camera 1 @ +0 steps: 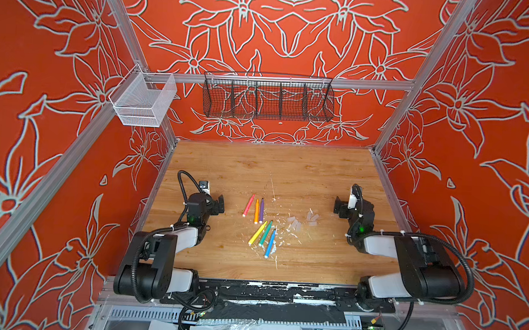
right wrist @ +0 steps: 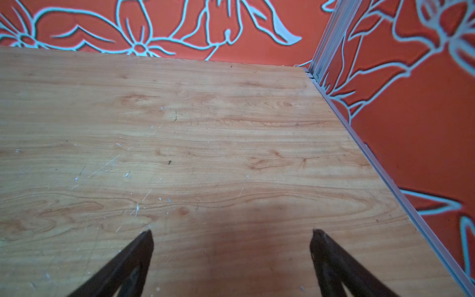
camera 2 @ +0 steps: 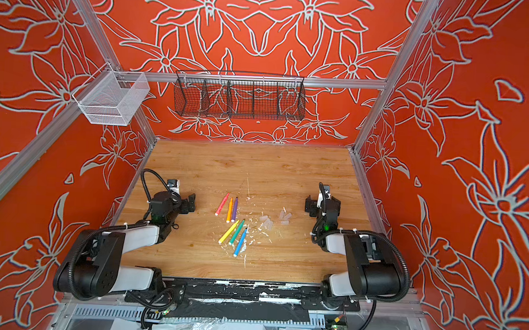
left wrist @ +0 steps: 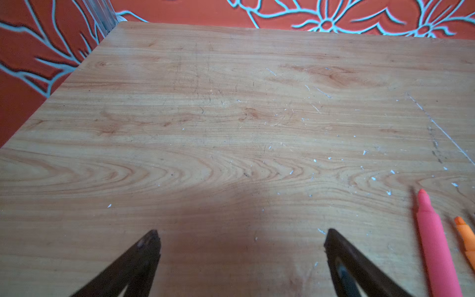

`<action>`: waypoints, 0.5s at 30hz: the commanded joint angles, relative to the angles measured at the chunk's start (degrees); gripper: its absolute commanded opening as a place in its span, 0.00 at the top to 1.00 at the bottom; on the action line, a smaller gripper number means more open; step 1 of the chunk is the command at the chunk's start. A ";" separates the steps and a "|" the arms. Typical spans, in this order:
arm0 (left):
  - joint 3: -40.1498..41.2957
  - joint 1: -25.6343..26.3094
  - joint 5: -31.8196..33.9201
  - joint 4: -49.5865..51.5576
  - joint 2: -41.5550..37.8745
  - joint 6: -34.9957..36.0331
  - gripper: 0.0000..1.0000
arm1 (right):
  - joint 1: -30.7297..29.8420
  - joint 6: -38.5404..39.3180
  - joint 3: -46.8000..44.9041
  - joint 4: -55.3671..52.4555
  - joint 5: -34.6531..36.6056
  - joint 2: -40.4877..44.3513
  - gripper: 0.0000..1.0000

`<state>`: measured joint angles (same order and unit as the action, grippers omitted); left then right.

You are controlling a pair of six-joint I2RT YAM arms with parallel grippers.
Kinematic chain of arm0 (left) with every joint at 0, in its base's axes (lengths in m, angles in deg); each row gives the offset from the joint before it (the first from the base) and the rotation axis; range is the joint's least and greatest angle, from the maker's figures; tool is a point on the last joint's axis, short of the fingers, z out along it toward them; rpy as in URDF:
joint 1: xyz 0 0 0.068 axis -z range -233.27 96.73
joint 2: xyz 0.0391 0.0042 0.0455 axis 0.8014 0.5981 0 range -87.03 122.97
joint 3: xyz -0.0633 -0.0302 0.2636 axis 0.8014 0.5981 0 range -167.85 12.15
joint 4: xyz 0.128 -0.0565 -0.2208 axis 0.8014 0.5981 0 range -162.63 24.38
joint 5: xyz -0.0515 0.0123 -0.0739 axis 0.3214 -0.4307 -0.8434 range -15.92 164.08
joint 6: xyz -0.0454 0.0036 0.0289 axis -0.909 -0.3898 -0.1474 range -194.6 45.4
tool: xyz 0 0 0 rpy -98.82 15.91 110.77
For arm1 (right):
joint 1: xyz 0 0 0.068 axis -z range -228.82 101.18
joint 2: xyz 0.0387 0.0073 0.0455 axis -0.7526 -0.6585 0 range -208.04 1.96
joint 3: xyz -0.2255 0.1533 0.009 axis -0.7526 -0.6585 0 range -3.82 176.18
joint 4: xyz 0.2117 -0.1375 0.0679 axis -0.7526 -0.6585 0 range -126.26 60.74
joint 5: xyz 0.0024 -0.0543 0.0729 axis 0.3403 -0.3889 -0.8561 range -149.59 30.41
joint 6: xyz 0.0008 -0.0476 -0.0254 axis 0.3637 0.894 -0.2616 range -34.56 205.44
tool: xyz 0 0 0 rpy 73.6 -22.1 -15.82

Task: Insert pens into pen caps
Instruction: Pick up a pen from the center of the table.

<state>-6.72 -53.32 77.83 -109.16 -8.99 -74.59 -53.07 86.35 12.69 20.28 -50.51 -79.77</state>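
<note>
Nothing capped yet. Six pens lie loose mid-table in two groups. The pink pen (camera 1: 248,205), orange pen (camera 1: 256,211) and purple pen (camera 1: 261,210) are farther back, nearly side by side. The yellow pen (camera 1: 257,233), green pen (camera 1: 265,233) and blue pen (camera 1: 270,243) are nearer and slanted, white plugs toward the near left. The clear caps (camera 1: 294,223) sit in two small huddles just right of the pens, apart from them, among white flecks (camera 1: 280,238) on the wooden table (camera 1: 226,170). The layout looks deliberate: pens toward the left arm and caps toward the right, so each arm can take one part. The left gripper (left wrist: 240,236) hovers low, left of the pink pen, jaws spread wide with nothing between them; its wrist view catches the pink and orange tips off to one side. The right gripper (right wrist: 232,234) mirrors it on the right of the caps, jaws wide and empty, only bare wood ahead. Judgement: both arms stand clear of the pile so nothing gets knocked. The caps are small and see-through, easy to confuse with the flecks, and likely to skid when pinched.
</note>
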 commanded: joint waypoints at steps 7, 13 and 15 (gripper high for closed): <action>-1.01 -0.29 -0.41 -0.64 0.10 -0.01 0.02 | -0.14 0.59 0.80 0.21 -0.73 -0.18 0.03; -1.19 -0.30 -0.41 -0.43 0.27 -0.04 0.02 | -0.04 0.50 0.83 0.12 -0.73 -0.27 0.03; -1.33 -0.32 -0.41 -0.38 0.37 -0.03 0.02 | -0.06 0.50 0.89 0.12 -0.72 -0.27 0.02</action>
<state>-6.72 -53.32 77.83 -109.12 -8.99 -74.59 -53.07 86.35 12.69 20.28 -50.53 -79.77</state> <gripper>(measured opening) 0.982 0.974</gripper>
